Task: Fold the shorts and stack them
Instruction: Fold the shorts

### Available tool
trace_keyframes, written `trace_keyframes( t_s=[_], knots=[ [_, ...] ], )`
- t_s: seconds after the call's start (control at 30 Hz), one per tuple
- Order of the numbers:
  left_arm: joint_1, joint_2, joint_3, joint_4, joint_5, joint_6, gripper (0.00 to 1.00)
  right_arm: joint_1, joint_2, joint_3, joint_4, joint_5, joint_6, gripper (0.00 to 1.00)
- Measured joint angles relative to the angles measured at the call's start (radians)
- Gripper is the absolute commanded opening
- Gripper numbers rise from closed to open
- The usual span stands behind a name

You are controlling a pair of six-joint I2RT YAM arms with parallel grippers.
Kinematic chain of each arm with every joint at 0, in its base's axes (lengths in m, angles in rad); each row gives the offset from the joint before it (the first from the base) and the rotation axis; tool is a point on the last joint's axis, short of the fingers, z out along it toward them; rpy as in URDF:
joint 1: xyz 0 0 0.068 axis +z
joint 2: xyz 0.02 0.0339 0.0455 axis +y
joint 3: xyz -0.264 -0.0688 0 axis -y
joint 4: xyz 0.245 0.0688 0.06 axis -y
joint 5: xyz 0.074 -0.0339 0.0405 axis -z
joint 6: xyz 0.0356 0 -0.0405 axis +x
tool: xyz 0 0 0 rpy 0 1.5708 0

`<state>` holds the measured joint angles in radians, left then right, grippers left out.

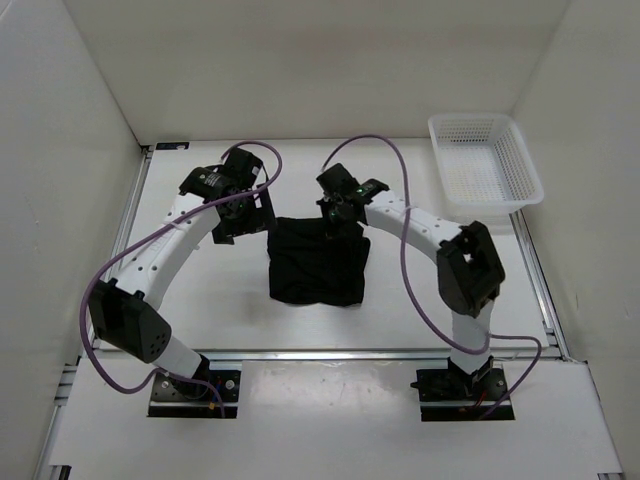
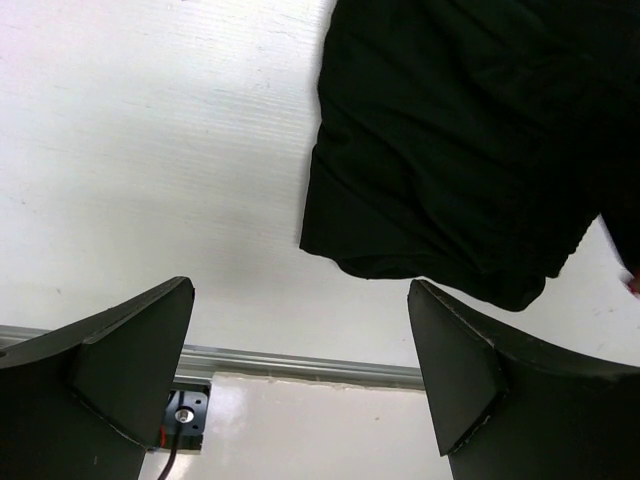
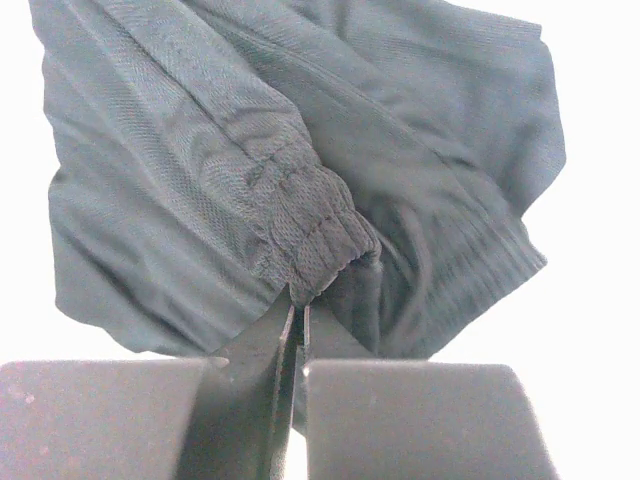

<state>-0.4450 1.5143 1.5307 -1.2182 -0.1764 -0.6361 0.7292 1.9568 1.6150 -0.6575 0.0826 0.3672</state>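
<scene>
My right gripper is clamped on the shorts. In my right wrist view the two fingers are pressed together with only a thin slit between them. A gathered, elastic-looking ridge of the black cloth bunches up right at their tips. How much cloth is inside the pinch I cannot see, because the fingers cover it. The cloth runs off the top of that view, and the table around it is washed out to plain white.

My left gripper is spread wide with nothing between the fingers. It hangs over bare table, with the shorts ahead and to one side, apart from both fingers. The cloth there is cut off by the top and right edges of the view. A metal rail shows between the fingertips.

From above, the shorts lie as a rumpled, roughly square heap mid-table, between my two arms. My right gripper sits over their far edge. Black on black, its fingertips blend into the cloth and hide that edge. My left gripper is just beside the heap's far left corner. Whether it touches the heap I cannot tell from this view. A white mesh basket stands at the far right corner, well apart.
</scene>
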Motion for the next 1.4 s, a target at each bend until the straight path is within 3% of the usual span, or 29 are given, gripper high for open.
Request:
trace_keyframes(
  t_s=[0.23,0.6,0.63,0.7,0.73,0.83,0.87,1.0,1.13,1.23,1.37,1.4],
  knots=[
    [0.000,0.003,0.000,0.010,0.002,0.004,1.00,-0.047,-0.211,-0.138,0.010,0.077,0.068,0.00],
    [-0.017,0.058,-0.012,0.031,0.013,0.017,1.00,-0.090,-0.183,-0.224,0.002,0.275,0.171,0.00],
    [-0.018,0.059,-0.016,0.032,0.016,0.019,1.00,-0.096,-0.176,-0.230,0.002,0.289,0.180,0.17],
    [-0.018,0.065,-0.022,0.037,0.022,0.020,1.00,-0.120,-0.158,-0.242,0.000,0.306,0.199,0.41],
    [-0.018,0.068,-0.024,0.041,0.025,0.020,1.00,-0.134,-0.147,-0.244,0.000,0.307,0.208,0.74],
    [-0.022,0.076,-0.029,0.045,0.032,0.020,1.00,-0.175,-0.111,-0.246,-0.004,0.304,0.216,0.99],
    [-0.024,0.079,-0.032,0.047,0.034,0.021,1.00,-0.183,-0.109,-0.252,-0.005,0.303,0.216,1.00],
    [-0.029,0.085,-0.039,0.053,0.039,0.023,1.00,-0.189,-0.120,-0.288,-0.008,0.279,0.222,1.00],
    [-0.029,0.085,-0.053,0.060,0.041,0.023,1.00,-0.201,-0.152,-0.368,0.010,0.205,0.237,0.90],
    [-0.032,0.087,-0.056,0.066,0.044,0.023,1.00,-0.235,-0.163,-0.421,0.045,0.131,0.254,0.78],
    [-0.036,0.087,-0.066,0.074,0.046,0.023,1.00,-0.270,-0.171,-0.471,0.116,0.044,0.269,0.53],
    [-0.036,0.087,-0.069,0.074,0.047,0.023,1.00,-0.274,-0.172,-0.478,0.133,0.028,0.270,0.39]
  ],
)
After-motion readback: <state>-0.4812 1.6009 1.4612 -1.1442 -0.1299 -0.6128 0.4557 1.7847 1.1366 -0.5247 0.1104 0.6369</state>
